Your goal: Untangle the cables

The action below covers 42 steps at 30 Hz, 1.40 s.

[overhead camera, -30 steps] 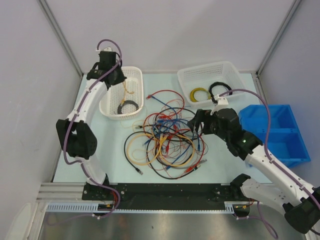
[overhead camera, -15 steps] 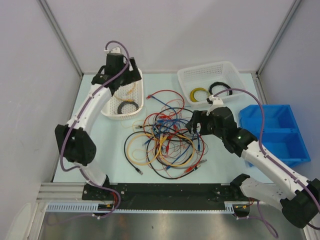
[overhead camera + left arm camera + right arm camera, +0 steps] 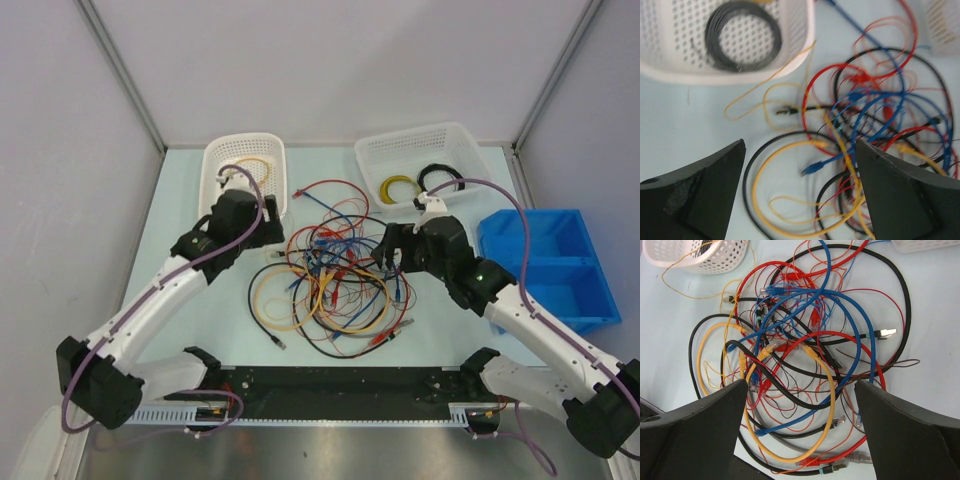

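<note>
Two white baskets [image 3: 245, 141] [image 3: 372, 166], one blue bin [image 3: 566, 240]

Open tabletop [image 3: 440, 315] L/R of cables [image 3: 335, 280]; baskets [image 3: 410, 133] at rear

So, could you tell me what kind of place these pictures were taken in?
Probably a robotics lab work cell: plain grey panel walls enclose a pale table, the left arm and right arm are mounted at its near edge, and a blue bin stands right of the tangled cables.
</note>
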Motion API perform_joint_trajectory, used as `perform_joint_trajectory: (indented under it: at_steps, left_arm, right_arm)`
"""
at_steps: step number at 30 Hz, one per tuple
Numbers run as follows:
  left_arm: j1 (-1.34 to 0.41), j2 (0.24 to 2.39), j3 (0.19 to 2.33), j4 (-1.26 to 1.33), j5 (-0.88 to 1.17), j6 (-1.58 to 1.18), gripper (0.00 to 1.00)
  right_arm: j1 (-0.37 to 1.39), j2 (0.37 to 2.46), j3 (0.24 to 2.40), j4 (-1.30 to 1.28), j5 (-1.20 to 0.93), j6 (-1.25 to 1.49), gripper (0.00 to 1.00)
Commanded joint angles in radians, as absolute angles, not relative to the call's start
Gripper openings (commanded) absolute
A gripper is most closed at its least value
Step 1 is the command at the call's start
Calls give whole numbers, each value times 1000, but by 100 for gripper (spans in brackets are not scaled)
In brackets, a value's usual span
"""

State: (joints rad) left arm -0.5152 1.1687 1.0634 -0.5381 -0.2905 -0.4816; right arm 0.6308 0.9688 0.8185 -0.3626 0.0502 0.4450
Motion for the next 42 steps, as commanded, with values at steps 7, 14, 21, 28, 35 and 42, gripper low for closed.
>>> perform_joint_trajectory:
  at_steps: [7, 14, 21, 28, 35, 42]
  left_arm:
    - [-442, 1101, 859, -540, -267, -611, 95]
    - [-353, 1255, 1018, -511, -272, -535, 97]
    - [-293, 1370, 1075, -502, -213, -529, 96]
    - [-438, 1151, 902, -468, -140, -564, 89]
    - [-696, 1094, 776, -388, -110, -686, 88]
    - [-756, 1158, 700, -237, -23, -725, 82]
  right_arm:
    - [712, 976, 857, -354, 118, 494, 95]
    - [733, 948, 857, -368, 149, 509, 95]
    - [735, 936, 857, -393, 164, 503, 95]
    - [735, 962, 857, -399, 167, 492, 95]
    - [749, 1002, 857, -374, 161, 506, 95]
    - [785, 967, 857, -380, 192, 531, 95]
